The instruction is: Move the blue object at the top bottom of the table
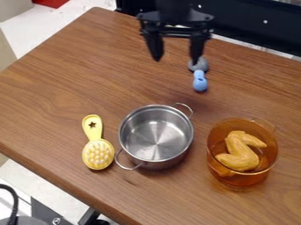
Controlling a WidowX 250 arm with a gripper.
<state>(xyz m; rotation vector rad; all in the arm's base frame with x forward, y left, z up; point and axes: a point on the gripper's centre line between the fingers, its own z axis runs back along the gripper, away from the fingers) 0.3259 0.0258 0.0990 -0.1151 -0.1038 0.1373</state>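
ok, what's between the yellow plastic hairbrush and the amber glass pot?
A round, silver metal pot stands there on the brown wooden table, as the camera view shows.

We find passage across the upper-left stretch of the table (pixel 70 66) and between the blue object (pixel 200 82) and steel pot (pixel 157 164). Below, the yellow brush (pixel 98 154), steel pot and amber pot (pixel 240 179) obstruct, narrowly spaced.

Blue-handled utensil (pixel 200 81), rounded grey head, lying on wooden table (pixel 64 74), near far edge
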